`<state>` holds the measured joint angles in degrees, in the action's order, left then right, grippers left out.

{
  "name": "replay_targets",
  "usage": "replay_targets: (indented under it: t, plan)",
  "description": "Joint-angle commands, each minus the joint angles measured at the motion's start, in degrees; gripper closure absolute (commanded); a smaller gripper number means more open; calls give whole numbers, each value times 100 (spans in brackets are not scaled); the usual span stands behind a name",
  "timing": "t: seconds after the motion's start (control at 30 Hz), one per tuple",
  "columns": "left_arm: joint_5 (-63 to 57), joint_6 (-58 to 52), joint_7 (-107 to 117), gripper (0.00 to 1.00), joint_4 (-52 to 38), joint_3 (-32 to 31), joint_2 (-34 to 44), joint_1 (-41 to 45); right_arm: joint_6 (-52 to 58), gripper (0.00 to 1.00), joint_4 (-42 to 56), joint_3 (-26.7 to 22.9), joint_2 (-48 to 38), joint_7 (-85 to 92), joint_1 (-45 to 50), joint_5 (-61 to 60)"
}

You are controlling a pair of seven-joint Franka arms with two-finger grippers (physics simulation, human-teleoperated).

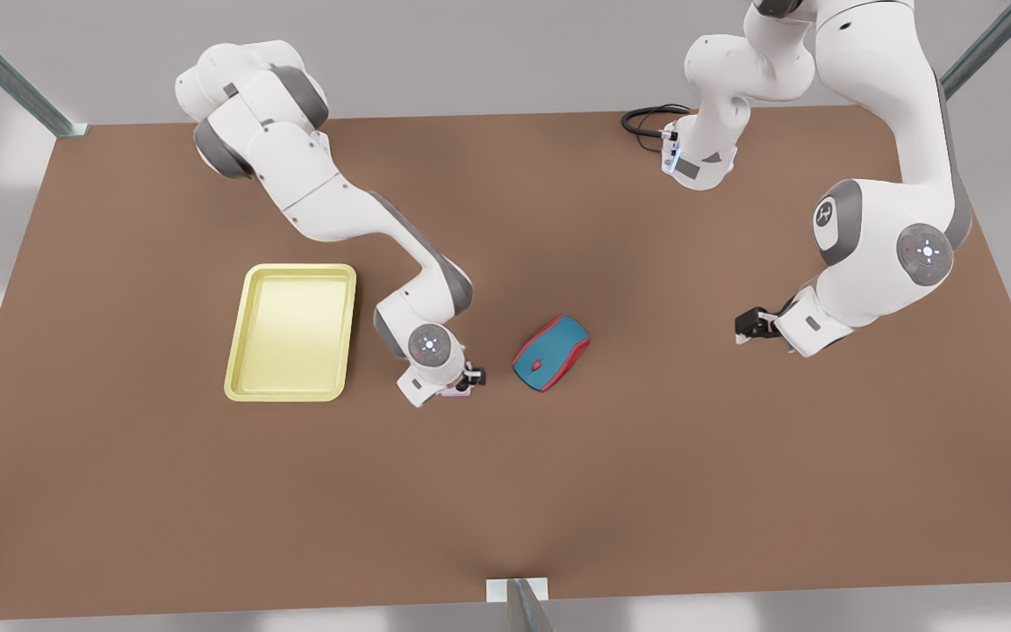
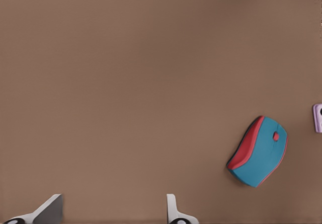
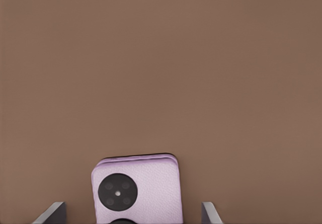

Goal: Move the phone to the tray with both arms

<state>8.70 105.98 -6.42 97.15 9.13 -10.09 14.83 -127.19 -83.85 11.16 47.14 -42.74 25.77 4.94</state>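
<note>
The phone [image 3: 135,191], a pale pink device with round black lenses, is seen lying flat on the brown table [image 1: 505,491], between the tray [image 1: 291,332] and the teal-and-red computer mouse [image 1: 551,353]. In the front view it is mostly hidden under the right end effector [image 1: 463,381], with a pink sliver showing there [image 1: 455,393].

The right end effector is held low over the phone. In the right wrist view its 2 fingers [image 3: 52,213] are spread wide, 1 on each side of the phone, and clear gaps are left on both sides, so nothing is gripped.

The pale yellow tray is set on the table just beside this arm, toward the front view's left, and is apart from the phone.

The left end effector [image 1: 749,325] is held above the table toward the front view's right, well apart from the mouse. Its fingers [image 2: 48,211] are seen parted wide in the left wrist view, with nothing between them. The mouse [image 2: 258,151] and an edge of the phone [image 2: 318,118] are seen farther off in that view.

A black cable [image 1: 650,121] is looped near the far edge of the table.
</note>
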Motion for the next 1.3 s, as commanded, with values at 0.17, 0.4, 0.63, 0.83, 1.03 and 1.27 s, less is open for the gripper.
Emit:
replay_targets:
  t: [0.17, 0.4, 0.63, 0.83, 1.03, 1.27]
  plan:
    - [-8, 1, -694, 0, -3, 1, -10, 2, -438, 0, -96, -8, 173, -376, -20, 244]
    - [-8, -16, -712, 0, -3, 1, -19, 2, -438, 0, -70, -8, 260, -349, -11, 490]
    - [-8, -16, -721, 0, -3, 1, -28, -7, -798, 0, -88, -8, 269, -288, 15, 552]
    - [-8, -25, -730, 0, -3, 1, -28, 2, -798, 8, -193, -8, 261, -288, 15, 710]
    - [-8, -25, -730, 0, -3, 1, -37, 2, -763, 24, -176, -8, 234, -182, -11, 789]
    - [-8, -25, -738, 0, -3, 1, -37, 2, 1205, 24, -184, 36, -820, 1452, -863, 701]
